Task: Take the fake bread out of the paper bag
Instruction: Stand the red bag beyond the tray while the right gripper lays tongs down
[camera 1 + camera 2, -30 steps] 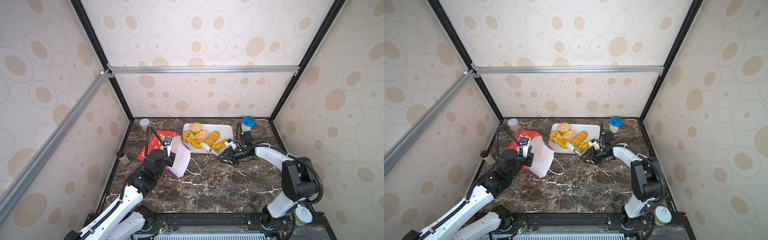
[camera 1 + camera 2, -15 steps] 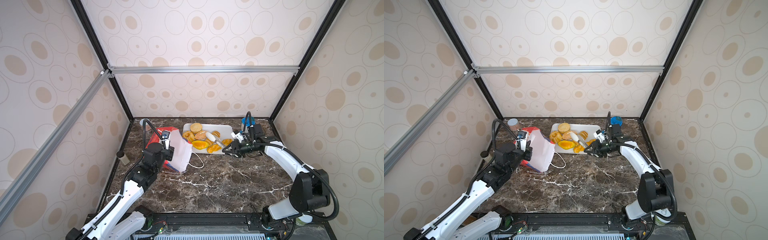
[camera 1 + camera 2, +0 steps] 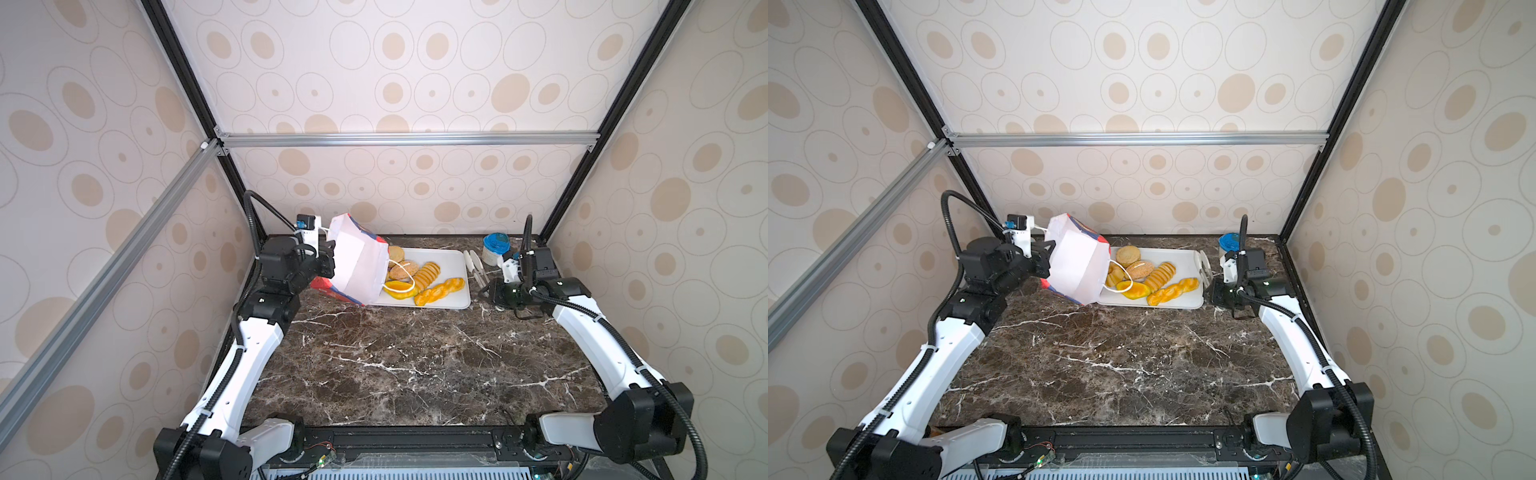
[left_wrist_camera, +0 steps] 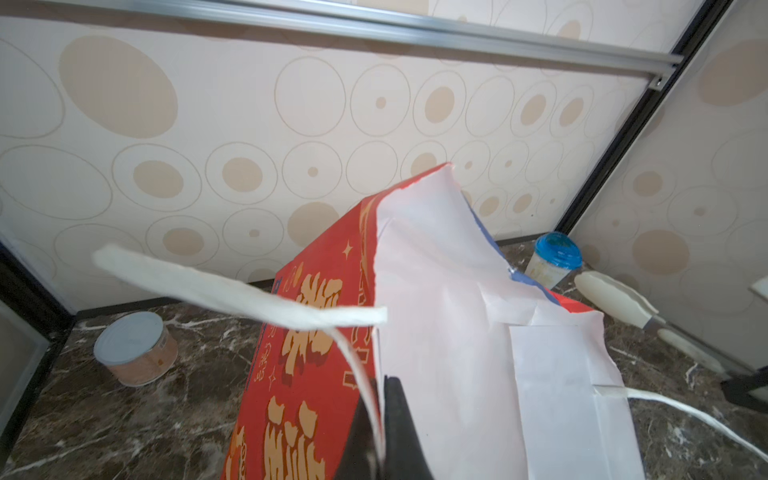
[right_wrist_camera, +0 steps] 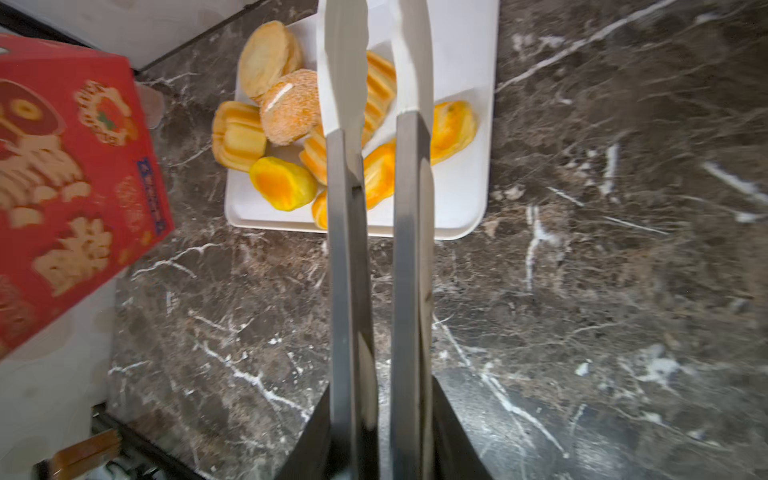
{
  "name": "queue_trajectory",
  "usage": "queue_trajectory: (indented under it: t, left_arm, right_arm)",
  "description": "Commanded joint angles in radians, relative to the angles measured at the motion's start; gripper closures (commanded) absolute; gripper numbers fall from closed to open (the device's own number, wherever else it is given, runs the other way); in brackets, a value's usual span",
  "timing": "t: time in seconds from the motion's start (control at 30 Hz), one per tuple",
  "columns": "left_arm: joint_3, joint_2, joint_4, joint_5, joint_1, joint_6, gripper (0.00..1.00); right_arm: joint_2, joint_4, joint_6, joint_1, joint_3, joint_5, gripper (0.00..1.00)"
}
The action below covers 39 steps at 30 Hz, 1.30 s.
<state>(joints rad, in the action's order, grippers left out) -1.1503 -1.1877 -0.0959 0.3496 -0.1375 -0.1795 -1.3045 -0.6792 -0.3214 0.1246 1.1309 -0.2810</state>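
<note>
So the left gripper [image 3: 329,261], arm stretched out to 11 o'clock, pinched the tilted bag [image 3: 358,266] by its edge, while the right gripper [image 3: 487,291] at 2 o'clock clamped tongs [image 3: 474,266] aimed at 12.

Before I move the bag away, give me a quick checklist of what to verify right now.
1. Grip of the left hand on the paper bag: ok, pinched on its rim, bag lifted and tilted.
2. Bag emptied: ok as far as seen, its white inside shows no bread in both top views.
3. The fake bread on the white tray: ok, six pieces lie there.
4. The cord handle clear of the bread: not ok, it hangs over the pieces and might drag one.
5. Hold of the right hand on the tongs: ok, tips empty.
</note>
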Motion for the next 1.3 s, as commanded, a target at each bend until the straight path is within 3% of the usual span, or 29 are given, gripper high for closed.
queue_trajectory:
  t: [0.0,0.17,0.37,0.53,0.77,1.0,1.27]
  left_arm:
    - [-0.082,-0.066,-0.008,0.197,0.046,-0.099,1.0]
    - [-0.203,-0.193,0.001,0.309,0.125,-0.215,1.0]
    - [-0.372,-0.352,-0.02,0.416,0.21,-0.351,1.0]
    - [-0.473,-0.465,-0.07,0.469,0.242,-0.382,1.0]
    - [-0.585,-0.596,-0.107,0.49,0.254,-0.385,1.0]
    - [-0.627,-0.662,-0.1,0.499,0.264,-0.396,1.0]
    - [-0.737,-0.762,-0.157,0.504,0.272,-0.396,1.0]
  right_arm:
    - [-0.002,0.019,0.052,-0.002,-0.071,0.19,0.7]
    - [-0.07,0.1,0.057,-0.013,-0.16,0.272,0.7]
    - [-0.21,0.174,0.051,-0.052,-0.163,0.251,0.7]
    - [-0.32,0.186,0.059,-0.058,-0.127,0.26,0.7]
    - [-0.429,0.173,0.072,-0.064,-0.079,0.289,0.59]
    - [-0.46,0.158,0.093,-0.066,-0.051,0.313,0.27]
    - [-0.381,0.1,0.108,-0.064,-0.029,0.31,0.18]
